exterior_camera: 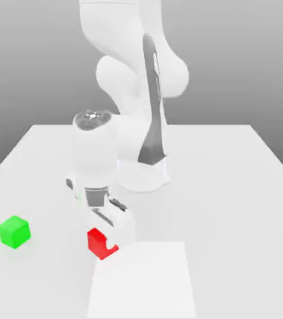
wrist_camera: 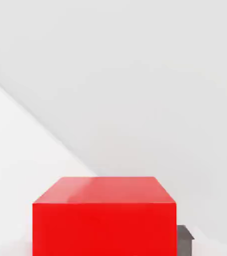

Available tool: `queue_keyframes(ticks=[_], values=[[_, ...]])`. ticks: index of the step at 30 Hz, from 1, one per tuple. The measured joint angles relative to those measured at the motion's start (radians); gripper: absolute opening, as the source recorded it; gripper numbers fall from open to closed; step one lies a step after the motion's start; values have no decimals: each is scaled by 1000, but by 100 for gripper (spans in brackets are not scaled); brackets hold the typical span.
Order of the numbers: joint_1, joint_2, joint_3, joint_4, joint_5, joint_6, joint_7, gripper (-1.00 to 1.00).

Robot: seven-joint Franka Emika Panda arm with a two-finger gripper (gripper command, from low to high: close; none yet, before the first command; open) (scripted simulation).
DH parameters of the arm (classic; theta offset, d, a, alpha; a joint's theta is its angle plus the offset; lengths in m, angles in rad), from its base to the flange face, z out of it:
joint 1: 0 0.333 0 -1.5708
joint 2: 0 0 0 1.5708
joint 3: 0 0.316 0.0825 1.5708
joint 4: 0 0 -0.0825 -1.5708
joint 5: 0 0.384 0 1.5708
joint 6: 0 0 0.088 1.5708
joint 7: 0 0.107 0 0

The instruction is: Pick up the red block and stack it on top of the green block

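1. The gripper [exterior_camera: 110, 240] is reaching down to the red block [exterior_camera: 100, 243], its lower end overlapping the block in the exterior view.
2. I cannot tell how far the claw is opening or whether it is clamping the red block; the pictures are not settling that.
3. In the hand view, the red block is showing a glossy, faintly mottled upper face and a flat, bright front face. A small dark grey piece [wrist_camera: 185, 241] is appearing right beside one of its side edges; whether the two are touching, I cannot tell.
4. In the exterior view, the red block is sitting close to the near corner of a bright white panel [exterior_camera: 143, 280], at the panel's far end on the exterior view's left. Whether it is resting on the surface or hanging just above it, I cannot tell.
5. The green block [exterior_camera: 14, 232] is lying on the pale table [exterior_camera: 231, 218], toward the exterior view's left, well apart from the red block and the gripper. Nothing is standing on top of it.
6. The white arm [exterior_camera: 95, 149] is bending forward from its base [exterior_camera: 142, 174] and is pointing its hand down toward the table.
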Motion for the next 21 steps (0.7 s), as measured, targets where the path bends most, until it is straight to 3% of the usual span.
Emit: queue_keyframes(ticks=[10,17,21], values=[[-36,-270,-24,-13,2,-257,8,-100],[-338,-224,-214,181,-9,-405,93,-100],[-376,-106,-187,210,48,-317,62,-100]])
